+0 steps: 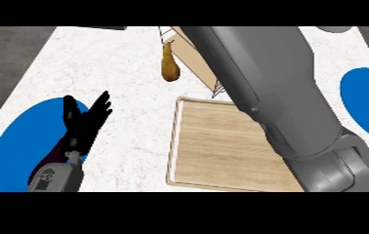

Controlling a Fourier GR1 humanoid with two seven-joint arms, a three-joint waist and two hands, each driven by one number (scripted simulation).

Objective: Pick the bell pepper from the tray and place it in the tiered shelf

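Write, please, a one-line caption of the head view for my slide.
Right forearm reaches over the wooden tray toward the tiered shelf; left hand rests open above a blue plate.

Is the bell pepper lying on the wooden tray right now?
No: the visible part of the wooden tray is bare, though the right forearm hides its right side.

White marbled counter, dark grey floor

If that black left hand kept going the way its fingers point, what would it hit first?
Probably nothing: the left hand points up and slightly right over bare white counter. The yellowish object lies further right, likely off that line; depth is unclear.
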